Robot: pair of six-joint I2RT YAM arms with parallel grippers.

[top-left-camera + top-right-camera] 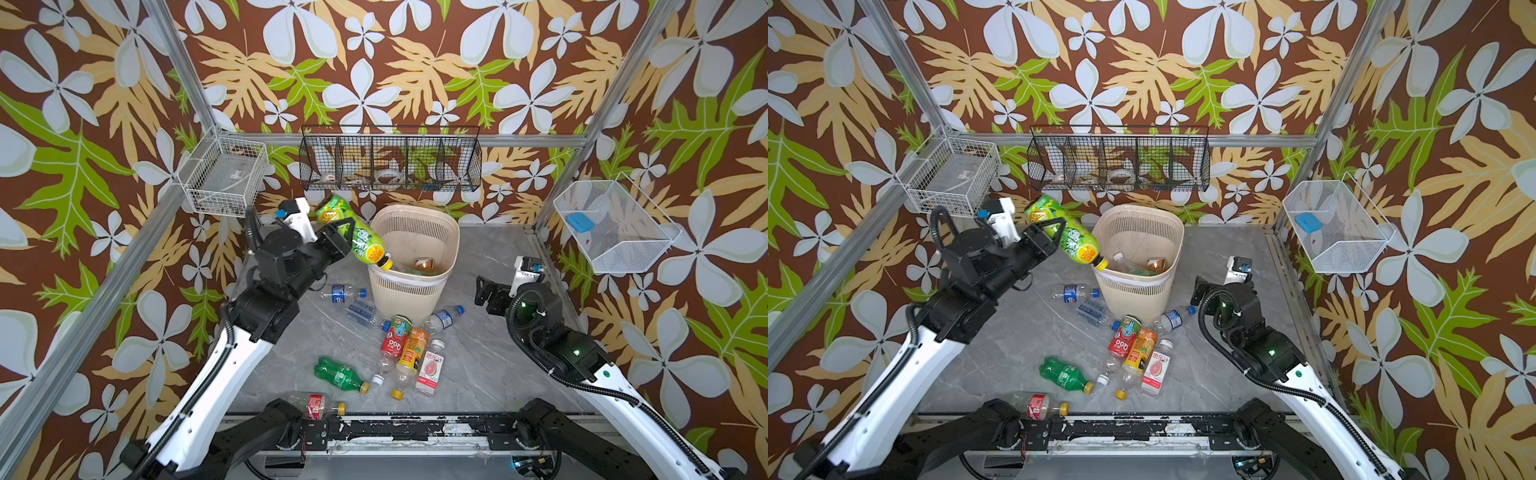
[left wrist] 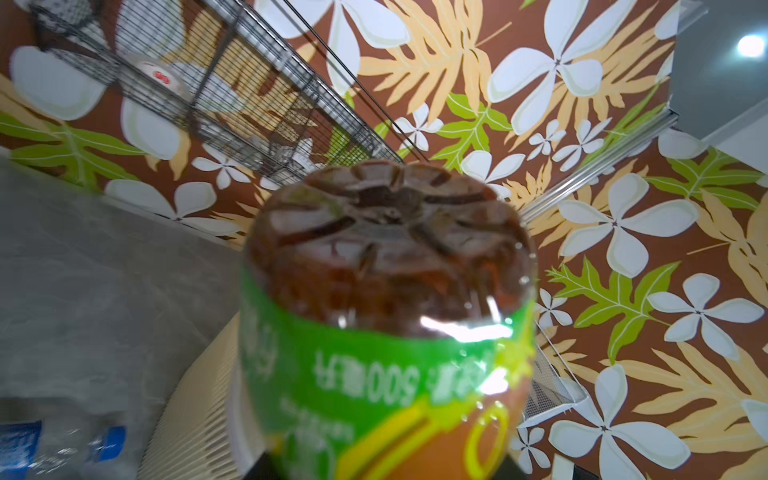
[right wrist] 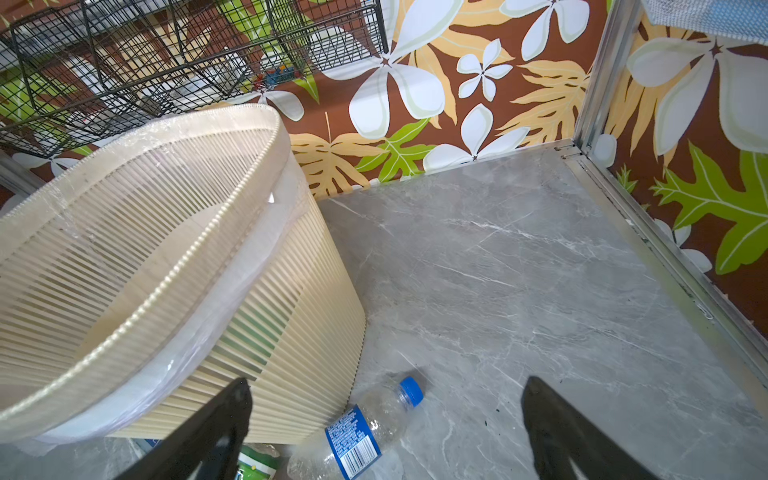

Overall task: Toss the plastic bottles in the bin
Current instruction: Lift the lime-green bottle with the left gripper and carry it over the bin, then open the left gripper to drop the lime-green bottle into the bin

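My left gripper (image 1: 338,235) is shut on a green-labelled bottle (image 1: 351,232), which hangs tilted with its yellow cap down over the left rim of the cream slotted bin (image 1: 399,291). In the left wrist view the bottle's base (image 2: 386,249) fills the middle and hides the jaws. Several plastic bottles lie on the grey floor in front of the bin, among them a green one (image 1: 340,374) and a red-labelled one (image 1: 395,338). My right gripper (image 3: 386,383) stands open to the right of the bin, above a clear blue-capped bottle (image 3: 361,432), holding nothing.
A black wire rack (image 1: 390,162) hangs on the back wall above the bin. White wire baskets hang at the left (image 1: 226,176) and at the right (image 1: 615,226). Caps sit on the bottles. Metal frame rails edge the floor.
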